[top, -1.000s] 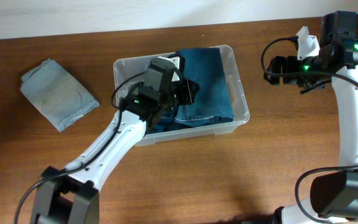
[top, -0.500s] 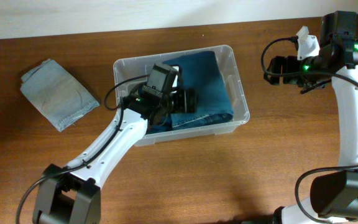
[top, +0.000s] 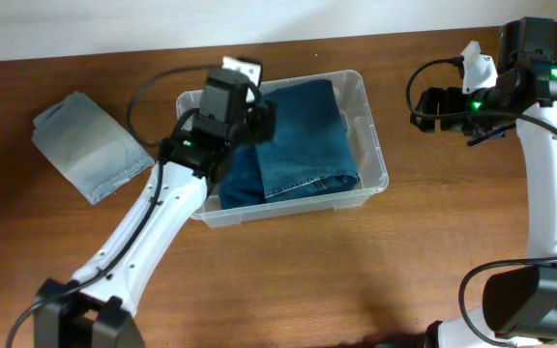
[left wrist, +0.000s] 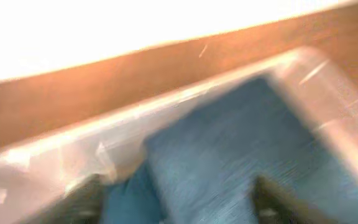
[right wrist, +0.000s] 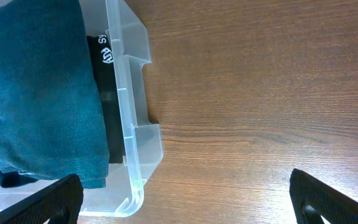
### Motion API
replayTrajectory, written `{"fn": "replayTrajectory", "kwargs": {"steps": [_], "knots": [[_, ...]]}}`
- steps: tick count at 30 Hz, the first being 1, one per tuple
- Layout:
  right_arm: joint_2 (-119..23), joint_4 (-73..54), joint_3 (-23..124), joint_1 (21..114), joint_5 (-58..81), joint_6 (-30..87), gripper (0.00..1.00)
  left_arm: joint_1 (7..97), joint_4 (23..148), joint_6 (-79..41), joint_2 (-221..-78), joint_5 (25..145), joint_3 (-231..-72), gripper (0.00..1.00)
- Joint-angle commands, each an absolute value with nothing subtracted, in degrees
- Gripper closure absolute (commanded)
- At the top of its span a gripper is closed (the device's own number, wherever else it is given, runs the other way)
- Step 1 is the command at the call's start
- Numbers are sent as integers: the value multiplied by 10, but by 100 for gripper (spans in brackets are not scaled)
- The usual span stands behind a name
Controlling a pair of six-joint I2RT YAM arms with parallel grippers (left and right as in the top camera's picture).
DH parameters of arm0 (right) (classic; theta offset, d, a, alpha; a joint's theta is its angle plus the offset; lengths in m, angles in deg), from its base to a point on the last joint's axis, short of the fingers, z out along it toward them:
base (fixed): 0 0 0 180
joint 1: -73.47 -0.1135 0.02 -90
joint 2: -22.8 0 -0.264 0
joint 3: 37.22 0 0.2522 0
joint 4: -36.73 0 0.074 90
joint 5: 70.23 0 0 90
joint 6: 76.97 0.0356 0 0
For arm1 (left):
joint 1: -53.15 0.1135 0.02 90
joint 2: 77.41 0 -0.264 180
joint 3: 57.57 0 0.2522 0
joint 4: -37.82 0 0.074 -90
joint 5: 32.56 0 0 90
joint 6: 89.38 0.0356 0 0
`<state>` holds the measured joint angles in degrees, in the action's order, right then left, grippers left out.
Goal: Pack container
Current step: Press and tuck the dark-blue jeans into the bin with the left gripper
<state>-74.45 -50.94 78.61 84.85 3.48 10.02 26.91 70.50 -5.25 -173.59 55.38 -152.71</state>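
- Grey-blue folded cloth (top: 90, 145) lies left of the container (top: 373, 145), unpacked. Likely the next pick; left arm must swing out over it.
- Left gripper (top: 262, 121) hovers over container's left-rear, fingers apart, empty (wrist view blurred).
- Container mid-table, blue jeans (top: 303, 135) inside.
- Right gripper (top: 424, 104) parked right of the container, wide open, empty.

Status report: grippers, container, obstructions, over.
Left gripper open, empty, above container. Right gripper open, off to container's right. Blue jeans folded inside; grey cloth outside on table, left-arm side.
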Motion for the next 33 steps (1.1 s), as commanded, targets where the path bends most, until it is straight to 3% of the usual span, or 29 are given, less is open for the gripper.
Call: {"fn": "replayTrajectory", "kwargs": {"steps": [1, 3, 9, 15, 21, 33], "knots": [[-741, -510, 783, 848, 40, 98, 2, 264, 688, -31, -1739, 660, -1535, 67], [-741, -510, 783, 848, 40, 98, 1, 258, 687, -39, -1758, 665, -1535, 77], [-741, -510, 783, 848, 40, 98, 1, 233, 682, -60, -1841, 700, -1535, 77], [-741, -510, 783, 848, 40, 98, 2, 193, 670, -60, -1922, 770, -1535, 66], [-741, -510, 783, 848, 40, 98, 2, 156, 663, -59, -1944, 783, -1535, 65], [-741, -511, 783, 848, 40, 98, 2, 204, 689, -59, -1892, 765, -1544, 29]]}}
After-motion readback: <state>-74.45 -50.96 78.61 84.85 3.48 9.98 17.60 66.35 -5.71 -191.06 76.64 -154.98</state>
